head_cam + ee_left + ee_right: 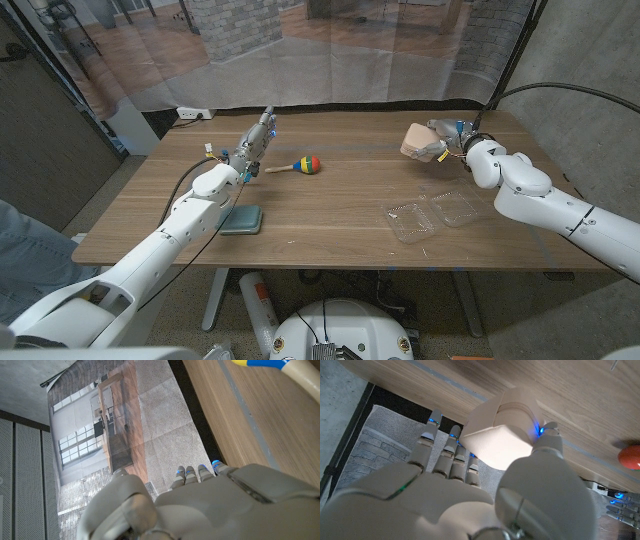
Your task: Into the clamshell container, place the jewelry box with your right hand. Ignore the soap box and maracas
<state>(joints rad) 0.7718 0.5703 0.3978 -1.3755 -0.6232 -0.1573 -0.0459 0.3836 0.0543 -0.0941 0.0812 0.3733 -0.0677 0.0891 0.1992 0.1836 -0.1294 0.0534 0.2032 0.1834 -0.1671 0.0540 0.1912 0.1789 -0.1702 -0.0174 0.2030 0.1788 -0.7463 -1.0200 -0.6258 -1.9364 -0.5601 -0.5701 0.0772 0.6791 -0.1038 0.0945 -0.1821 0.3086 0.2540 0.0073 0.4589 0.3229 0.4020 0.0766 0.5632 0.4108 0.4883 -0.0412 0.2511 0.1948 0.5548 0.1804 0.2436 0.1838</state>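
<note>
The right hand [447, 142] grips the jewelry box [418, 141] above the surface's far side; carry it level toward the open clamshell container [432, 215], lowering squarely into one tray before releasing.

White arms [560, 205], grey hands [470, 500], blue-lit fingertips [538, 430].
</note>
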